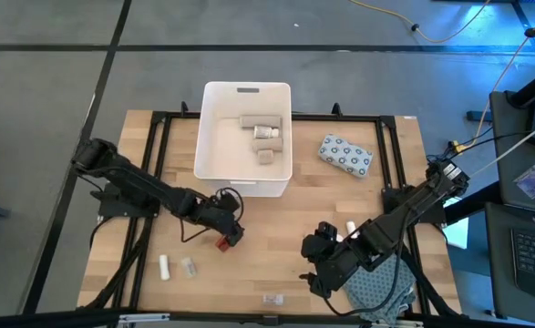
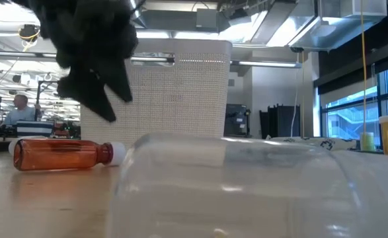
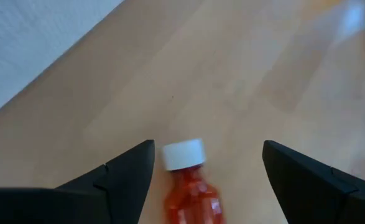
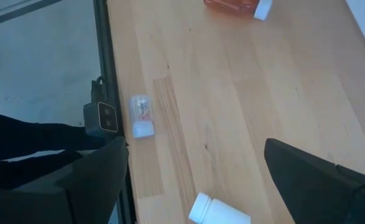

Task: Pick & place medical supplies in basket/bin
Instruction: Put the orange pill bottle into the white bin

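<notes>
Left pincer, fingers spread, poised over the red bottle, which lies on its side on the bench between the two fingers, white cap forward, not gripped. Right pincer, also spread and holding nothing, hovers well above the bench's near right area beside a small white bottle. White bin stands at the bench's far middle, already containing several supplies. Blue-dotted soft pack lies just right of the bin; a white tube and clear vial remain near the front edge.
</notes>
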You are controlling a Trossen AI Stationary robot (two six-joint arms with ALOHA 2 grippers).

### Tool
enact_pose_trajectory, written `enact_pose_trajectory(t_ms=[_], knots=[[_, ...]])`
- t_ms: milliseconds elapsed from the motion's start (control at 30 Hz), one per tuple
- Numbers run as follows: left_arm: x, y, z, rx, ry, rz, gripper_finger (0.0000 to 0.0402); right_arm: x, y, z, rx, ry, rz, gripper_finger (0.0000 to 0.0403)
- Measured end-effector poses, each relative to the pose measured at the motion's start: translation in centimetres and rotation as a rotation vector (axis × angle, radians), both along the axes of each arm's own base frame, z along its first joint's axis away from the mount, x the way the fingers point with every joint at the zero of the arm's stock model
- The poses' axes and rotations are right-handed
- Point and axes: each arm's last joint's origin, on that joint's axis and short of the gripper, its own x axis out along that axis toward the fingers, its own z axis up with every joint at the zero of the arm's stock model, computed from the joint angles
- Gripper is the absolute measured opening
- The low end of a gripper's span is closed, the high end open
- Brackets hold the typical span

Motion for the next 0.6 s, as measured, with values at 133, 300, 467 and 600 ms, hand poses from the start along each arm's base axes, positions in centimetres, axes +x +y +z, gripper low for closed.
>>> enact_pose_trajectory(t_ms=[133,300,467,600], knots=[[0.5,-0.2,-1.8,0.008,0.065,-0.002,0.029,0.2,-0.2,0.0,0.0,-0.001,-0.008,0.0373],[0.8,-0.4,-3.4,-0.01,0.112,0.007,0.029,0.5,-0.7,0.0,-0.001,-0.001,-0.021,0.0373],[1.0,-0.5,-4.3,-0.005,0.141,0.025,0.0289,0.7,-1.0,0.0,-0.019,-0.003,-0.008,0.0373],[1.0,-0.4,-4.3,0.003,0.145,0.016,0.0273,0.9,-1.3,0.0,-0.027,-0.004,-0.008,0.0373]])
